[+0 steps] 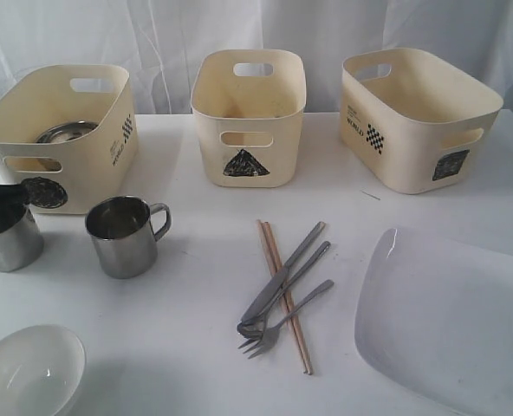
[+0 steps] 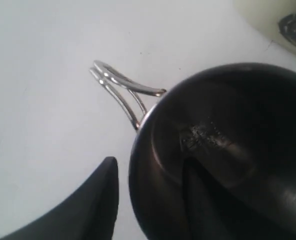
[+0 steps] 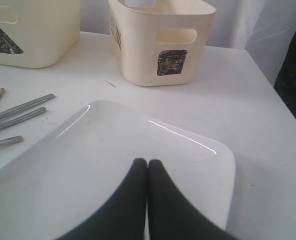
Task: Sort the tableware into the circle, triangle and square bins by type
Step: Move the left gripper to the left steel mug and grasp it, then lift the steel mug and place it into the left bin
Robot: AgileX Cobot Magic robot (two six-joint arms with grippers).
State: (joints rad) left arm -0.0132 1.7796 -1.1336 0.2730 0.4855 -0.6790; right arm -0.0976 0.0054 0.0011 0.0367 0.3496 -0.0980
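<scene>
**Mug wall straddled, plate waits**

Exterior: the left gripper sits on a steel mug before the circle bin. Left wrist: fingers straddle its stiff, slick wall, but I cannot tell whether they pinch. Right wrist: the right gripper is pressed together and empty above the heavy plate

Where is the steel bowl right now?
In the exterior view, the steel bowl lies inside the circle-marked bin at the back left, behind the right-hand steel mug.
</scene>
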